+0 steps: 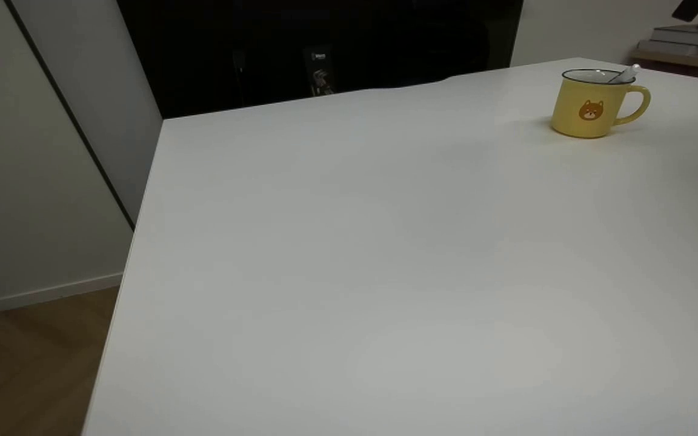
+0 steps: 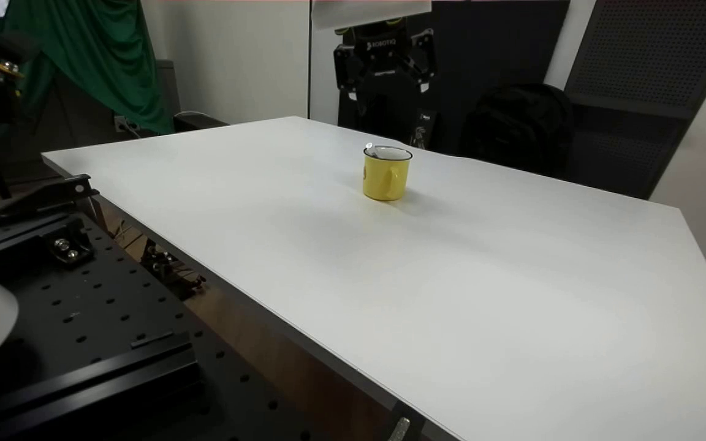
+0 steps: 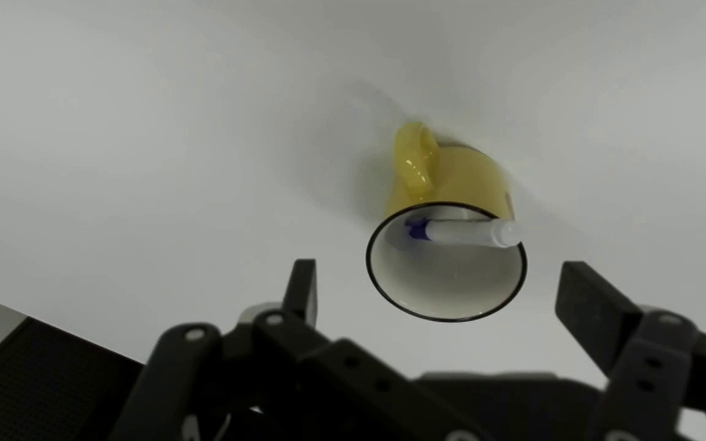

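Yellow with a dark rim, the mug (image 2: 383, 179) stands upright on the white tabletop (image 2: 482, 294), set in from its far edge and well apart from the corners. A marker (image 3: 463, 233) leans inside it, one end poking past the rim. The tool (image 2: 388, 91) hangs higher up with nothing held, its fingers (image 3: 301, 291) spread wide; in the wrist view they flank the mug's mouth without touching it. I judge the step in hand to be lining up over the mug. Any move down calls for careful centring, since the marker lies toward the handle (image 3: 414, 160) side of the mouth and its protruding end could be knocked.

How high the tool hangs is hard to judge. A pale shape (image 2: 371, 11), probably part of the arm, covers its upper portion and is cut off by the frame. In an exterior view the printed face (image 1: 591, 110) is plain, yet only a dark fingertip of the tool appears. Whether the marker's purple end is cap or nib cannot be told. Beyond the tabletop's far edge, a dark bulk (image 2: 518, 125), maybe a bag, melts into black.
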Motion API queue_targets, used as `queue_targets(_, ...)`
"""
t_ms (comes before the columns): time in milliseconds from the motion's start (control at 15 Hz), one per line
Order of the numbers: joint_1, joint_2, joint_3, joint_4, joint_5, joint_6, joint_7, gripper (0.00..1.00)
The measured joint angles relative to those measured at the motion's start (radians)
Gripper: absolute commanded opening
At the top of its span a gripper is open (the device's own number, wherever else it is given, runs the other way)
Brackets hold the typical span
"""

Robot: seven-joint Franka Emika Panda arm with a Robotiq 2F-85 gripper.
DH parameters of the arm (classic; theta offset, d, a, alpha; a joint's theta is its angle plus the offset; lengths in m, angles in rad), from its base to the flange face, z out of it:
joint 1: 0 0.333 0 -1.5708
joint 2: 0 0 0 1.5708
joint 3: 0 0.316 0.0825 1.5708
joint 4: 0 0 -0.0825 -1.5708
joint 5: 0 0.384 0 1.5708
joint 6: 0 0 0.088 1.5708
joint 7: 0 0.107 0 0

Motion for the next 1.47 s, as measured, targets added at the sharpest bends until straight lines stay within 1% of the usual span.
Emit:
queue_targets(200,0.025,0.028,-0.017,-0.016,-0.014,0.072,0.014,1.00)
queue_targets(533,0.029,0.076,0.000,-0.059,-0.012,0.215,0.013,1.00)
queue_targets(800,0.029,0.109,0.005,-0.076,-0.013,0.299,0.005,1.00)
queue_targets(1200,0.029,0.147,-0.013,-0.074,-0.010,0.348,-0.014,1.00)
queue_targets(1467,0.030,0.162,-0.027,-0.067,-0.007,0.323,-0.018,1.00)
